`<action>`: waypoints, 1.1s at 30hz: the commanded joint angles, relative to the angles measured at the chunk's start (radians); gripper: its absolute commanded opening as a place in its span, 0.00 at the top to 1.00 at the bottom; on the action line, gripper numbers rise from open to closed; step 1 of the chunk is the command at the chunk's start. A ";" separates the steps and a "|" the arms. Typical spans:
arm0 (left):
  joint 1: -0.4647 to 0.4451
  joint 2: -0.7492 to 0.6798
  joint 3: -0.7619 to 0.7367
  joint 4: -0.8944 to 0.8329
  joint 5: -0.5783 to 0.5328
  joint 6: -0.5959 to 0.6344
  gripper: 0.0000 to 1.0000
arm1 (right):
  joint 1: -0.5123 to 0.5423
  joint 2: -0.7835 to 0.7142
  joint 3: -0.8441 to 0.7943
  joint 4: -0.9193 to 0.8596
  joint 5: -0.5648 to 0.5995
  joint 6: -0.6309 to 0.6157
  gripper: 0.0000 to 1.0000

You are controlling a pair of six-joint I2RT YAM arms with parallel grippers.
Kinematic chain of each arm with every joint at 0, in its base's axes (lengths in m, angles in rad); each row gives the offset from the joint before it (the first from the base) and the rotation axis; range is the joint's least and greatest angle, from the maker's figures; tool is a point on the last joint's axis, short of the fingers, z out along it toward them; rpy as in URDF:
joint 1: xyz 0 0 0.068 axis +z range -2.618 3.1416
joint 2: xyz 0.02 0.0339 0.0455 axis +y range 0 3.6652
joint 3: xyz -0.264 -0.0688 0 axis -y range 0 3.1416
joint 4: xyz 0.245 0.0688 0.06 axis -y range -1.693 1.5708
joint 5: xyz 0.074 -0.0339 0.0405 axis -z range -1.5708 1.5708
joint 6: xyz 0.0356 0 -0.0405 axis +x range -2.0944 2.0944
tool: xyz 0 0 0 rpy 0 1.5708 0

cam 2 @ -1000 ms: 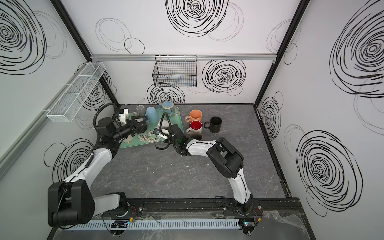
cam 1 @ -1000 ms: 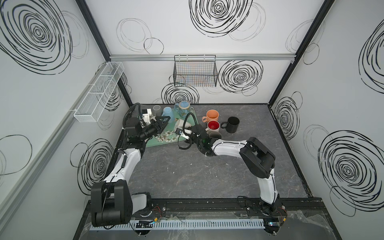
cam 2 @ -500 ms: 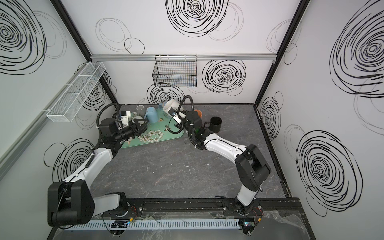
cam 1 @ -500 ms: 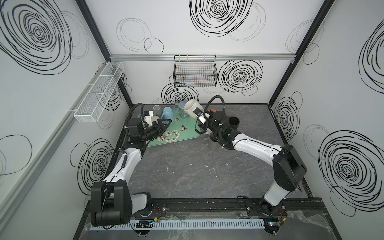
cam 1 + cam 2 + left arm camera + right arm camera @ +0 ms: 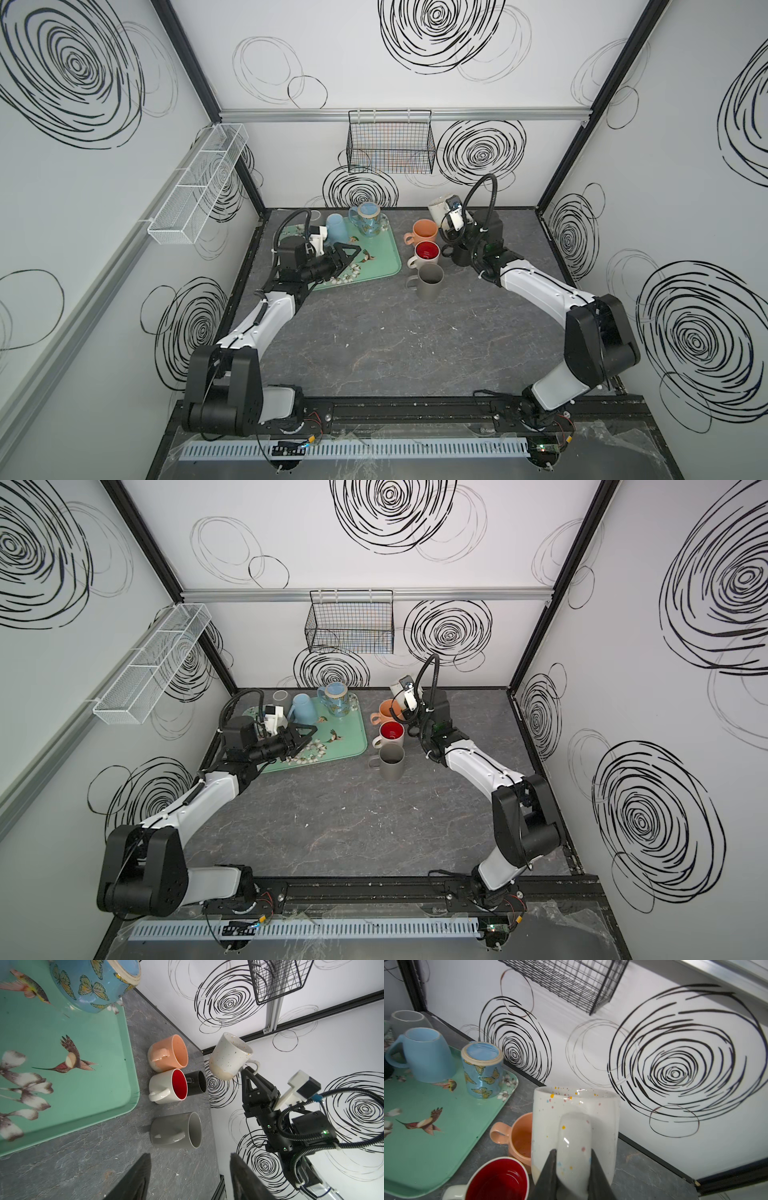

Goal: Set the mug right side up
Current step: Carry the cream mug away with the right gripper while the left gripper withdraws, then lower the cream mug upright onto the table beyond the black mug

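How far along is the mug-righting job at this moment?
Done: the orange mug, red-lined white mug, grey mug and black mug stand mouth up beside the green tray. In hand: the right gripper pinches the white speckled mug by its handle, aloft, rim roughly upward. Left: set it down; the pale blue mug and butterfly-print mug on the tray sit upside down.

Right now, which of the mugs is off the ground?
The white speckled mug: the right gripper holds it by its handle in the air. The rest stand on the table or the green tray.
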 commanded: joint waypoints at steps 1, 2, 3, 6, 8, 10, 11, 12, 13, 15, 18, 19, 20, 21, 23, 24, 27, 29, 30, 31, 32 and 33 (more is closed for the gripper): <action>-0.024 0.020 0.045 0.080 -0.018 -0.003 0.37 | -0.068 -0.036 0.064 0.088 0.036 0.058 1.00; -0.028 0.025 0.047 0.084 -0.018 -0.004 0.37 | -0.084 -0.027 0.067 0.090 0.045 0.067 1.00; -0.033 0.029 0.051 0.087 -0.017 -0.005 0.37 | -0.101 -0.014 0.070 0.096 0.062 0.079 1.00; -0.039 0.040 0.056 0.086 -0.017 -0.001 0.37 | -0.126 0.020 0.081 0.115 0.087 0.091 1.00; -0.038 0.047 0.055 0.086 -0.015 0.003 0.37 | -0.138 0.049 0.097 0.125 0.090 0.098 1.00; -0.039 0.056 0.053 0.091 -0.013 0.004 0.37 | -0.150 0.085 0.121 0.131 0.088 0.108 1.00; -0.040 0.059 0.053 0.092 -0.012 0.005 0.38 | -0.156 0.103 0.135 0.131 0.084 0.110 1.00; -0.042 0.063 0.052 0.097 -0.011 0.004 0.38 | -0.161 0.122 0.151 0.129 0.081 0.115 1.00; -0.043 0.067 0.052 0.099 -0.009 0.002 0.38 | -0.165 0.139 0.163 0.125 0.083 0.116 1.00; -0.043 0.077 0.052 0.110 -0.006 -0.001 0.38 | -0.169 0.161 0.184 0.124 0.091 0.116 1.00; -0.042 0.092 0.053 0.118 -0.001 -0.001 0.38 | -0.179 0.183 0.198 0.129 0.100 0.116 1.00; -0.042 0.099 0.053 0.122 -0.001 -0.001 0.38 | -0.183 0.191 0.205 0.125 0.106 0.117 1.00; -0.042 0.105 0.054 0.127 0.000 -0.002 0.38 | -0.186 0.198 0.213 0.120 0.110 0.116 1.00; -0.042 0.115 0.056 0.134 0.001 -0.005 0.38 | -0.191 0.208 0.222 0.116 0.114 0.118 1.00; -0.042 0.130 0.058 0.154 0.006 -0.015 0.38 | -0.197 0.225 0.236 0.113 0.119 0.122 1.00; -0.043 0.140 0.059 0.163 0.007 -0.019 0.38 | -0.198 0.235 0.243 0.114 0.121 0.125 1.00; -0.044 0.163 0.066 0.178 0.011 -0.027 0.38 | -0.200 0.264 0.255 0.116 0.130 0.132 1.00; -0.044 0.176 0.071 0.184 0.014 -0.030 0.39 | -0.203 0.282 0.260 0.120 0.139 0.136 1.00; -0.045 0.183 0.074 0.189 0.015 -0.030 0.39 | -0.207 0.288 0.261 0.122 0.143 0.142 1.00; -0.045 0.188 0.077 0.191 0.017 -0.031 0.39 | -0.211 0.291 0.262 0.124 0.145 0.147 1.00; -0.045 0.193 0.079 0.191 0.017 -0.030 0.39 | -0.214 0.296 0.264 0.124 0.142 0.151 1.00; -0.044 0.200 0.081 0.194 0.017 -0.030 0.39 | -0.218 0.302 0.273 0.120 0.138 0.156 1.00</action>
